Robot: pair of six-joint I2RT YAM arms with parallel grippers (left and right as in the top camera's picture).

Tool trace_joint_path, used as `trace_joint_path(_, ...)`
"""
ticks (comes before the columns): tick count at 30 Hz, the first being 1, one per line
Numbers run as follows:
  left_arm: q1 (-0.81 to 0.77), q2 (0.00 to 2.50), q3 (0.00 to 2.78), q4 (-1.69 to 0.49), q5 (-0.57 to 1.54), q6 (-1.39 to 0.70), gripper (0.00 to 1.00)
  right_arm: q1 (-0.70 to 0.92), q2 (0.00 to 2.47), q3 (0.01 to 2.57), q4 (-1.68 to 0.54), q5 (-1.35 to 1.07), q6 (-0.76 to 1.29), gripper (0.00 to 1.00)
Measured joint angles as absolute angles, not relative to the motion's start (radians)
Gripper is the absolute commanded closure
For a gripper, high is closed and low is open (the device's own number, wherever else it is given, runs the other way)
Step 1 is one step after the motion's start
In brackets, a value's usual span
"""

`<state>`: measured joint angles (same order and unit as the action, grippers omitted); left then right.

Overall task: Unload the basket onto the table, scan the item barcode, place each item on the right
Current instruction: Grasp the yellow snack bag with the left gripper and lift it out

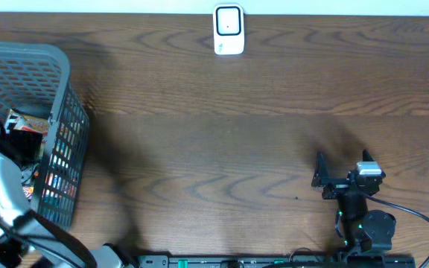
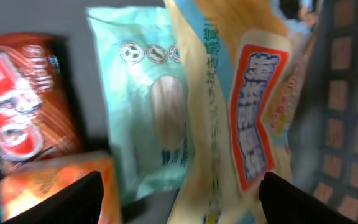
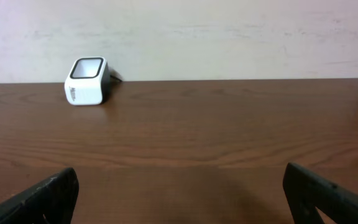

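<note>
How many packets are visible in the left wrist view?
4: red packet left, orange packet below it, mint packet in the middle, yellow packet right. Others may be hidden.

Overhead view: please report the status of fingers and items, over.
Left fingers open over snack packs in basket, nothing held. Right fingers open, empty. Scanner at far edge, unobstructed.

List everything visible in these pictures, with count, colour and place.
table: 1, brown wood, under everything
scanner: 1, white, table's far edge, middle
basket: 1, grey, table's left end
red packet: 1, red-brown, in basket
green packet: 1, pale green, in basket
yellow packet: 1, yellow, red label, in basket
orange packet: 1, orange, in basket
left gripper: 1, black, open, inside basket
right gripper: 1, black, open, above table's right side
</note>
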<state>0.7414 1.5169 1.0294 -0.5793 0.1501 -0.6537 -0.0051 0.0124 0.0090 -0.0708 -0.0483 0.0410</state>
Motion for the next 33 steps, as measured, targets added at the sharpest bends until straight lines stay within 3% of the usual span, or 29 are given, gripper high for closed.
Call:
trace_joint_path(10,0.741,1.630,1.029,-0.429,0.290,-0.654,0.24,-0.005,0.012,0.009,-0.070,-0.048,0.041,0.01)
trace_joint_path(33,0.741,1.630,1.029,-0.355,0.324,-0.654,0.25,-0.005,0.012,0.009,-0.071,-0.048,0.041,0.01)
